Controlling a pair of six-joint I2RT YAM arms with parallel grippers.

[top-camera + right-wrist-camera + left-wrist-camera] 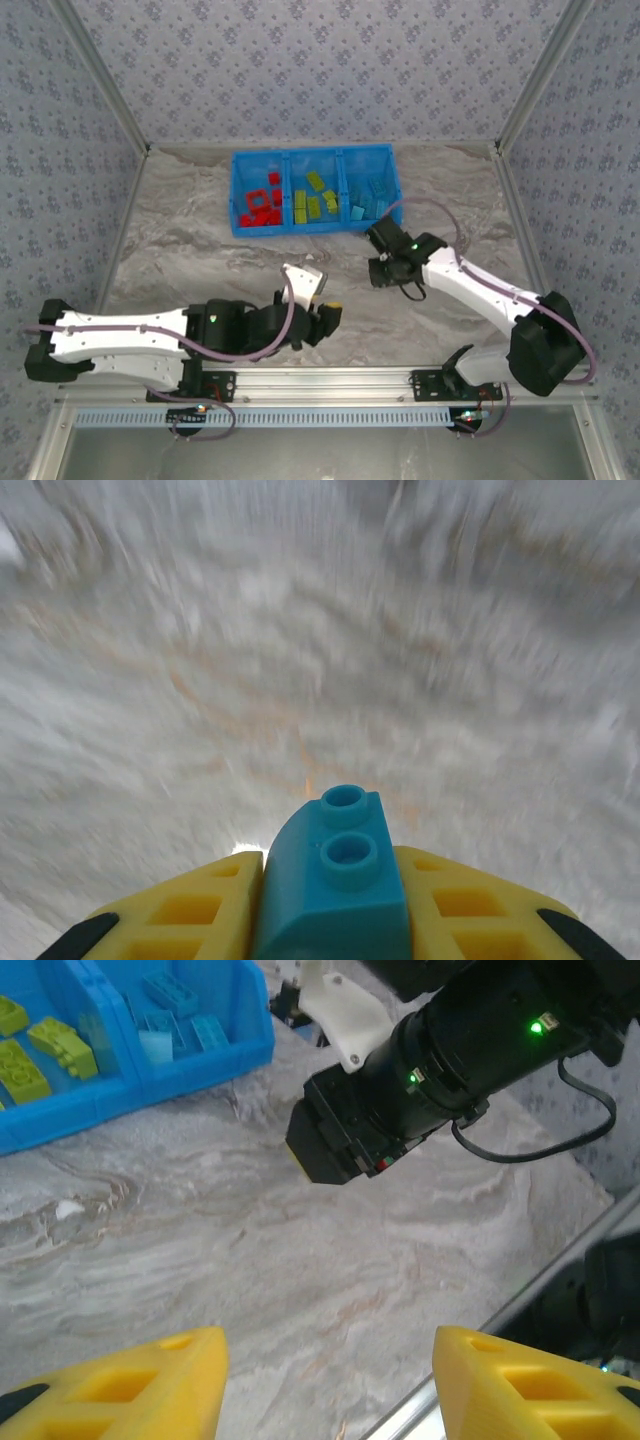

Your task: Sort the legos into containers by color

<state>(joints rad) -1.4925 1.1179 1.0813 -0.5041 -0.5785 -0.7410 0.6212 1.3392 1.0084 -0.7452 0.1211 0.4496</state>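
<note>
Glossy blue plastic bin (300, 228), smooth light-blue plastic brick (335, 890), matt marble-patterned tabletop (200, 262), brushed metal rail (330, 379).

The left arm (130, 335) is laid low and stretched out sideways, and its forearm is folded back toward the other arm. The left gripper (326, 316) is held open. In the left wrist view (330, 1385) its two yellow fingers (120, 1385) are seen with a wide gap between them.

The right arm (480, 290) is reached forward and inward from its base and is bent at the elbow. A green light (413, 243) is lit on its wrist. The right gripper (384, 262) is angled downward. In the right wrist view (330, 925) its yellow fingers (190, 910) are pressed against both sides of a light blue brick (340, 865). The brick is clamped between the fingers, with its two studs turned toward the camera and its end protruding just beyond the fingertips.
</note>
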